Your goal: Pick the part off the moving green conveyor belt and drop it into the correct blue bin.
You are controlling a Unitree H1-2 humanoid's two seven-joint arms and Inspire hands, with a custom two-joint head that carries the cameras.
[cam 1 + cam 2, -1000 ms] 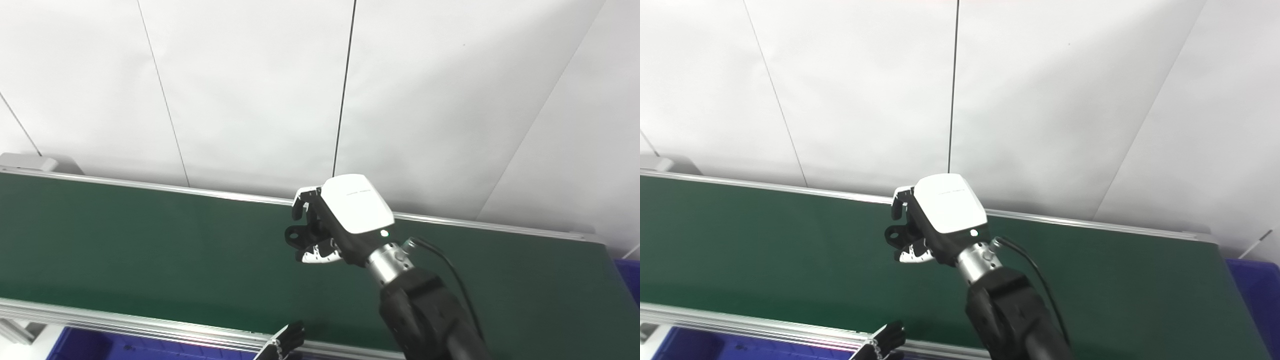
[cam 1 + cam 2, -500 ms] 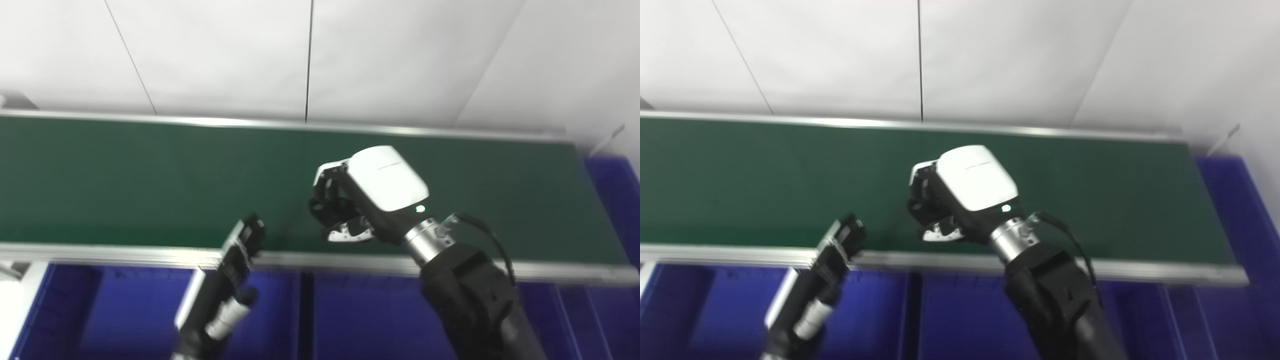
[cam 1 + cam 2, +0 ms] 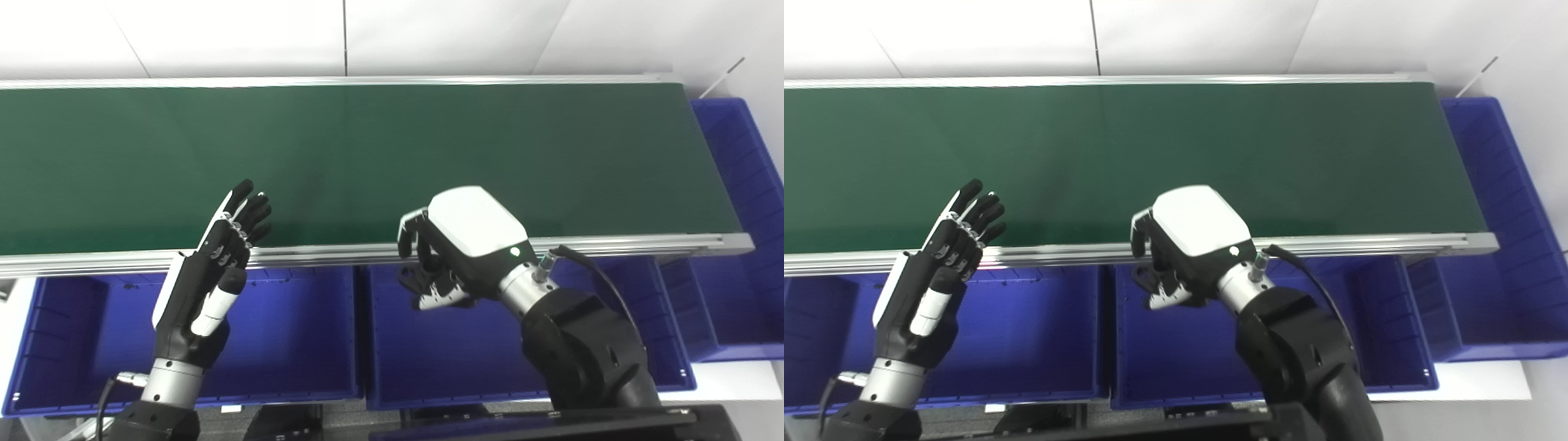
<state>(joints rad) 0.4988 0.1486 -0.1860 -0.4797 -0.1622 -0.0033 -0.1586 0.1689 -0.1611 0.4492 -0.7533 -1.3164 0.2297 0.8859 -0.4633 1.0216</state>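
White wall panels stood behind the long green conveyor belt (image 3: 380, 153), whose surface ran bare from the left edge of the view to its right end, framed by a silver rail (image 3: 612, 242) along the near side. Below that rail sat a row of blue bins: a left bin (image 3: 294, 367) and a middle bin (image 3: 398, 361), with another blue bin (image 3: 735, 159) at the belt's far right end. The right hand (image 3: 456, 251) hung over the near rail and the back edge of the middle bin, its white back turned upward and its fingers (image 3: 409, 228) curled inward around a small dark part (image 3: 411, 283), which showed only partly beneath the palm; its shape could not be made out clearly. That part was thus off the belt, held above the rear left corner of the middle bin. A black cable (image 3: 588, 269) looped from the right wrist. The left hand (image 3: 211, 269) was raised above the left bin, near the rail, with its fingers (image 3: 248, 211) extended and slightly spread, pointing up toward the belt and holding nothing. The two hands were well apart, with the divide between the left and middle bins lying between them.
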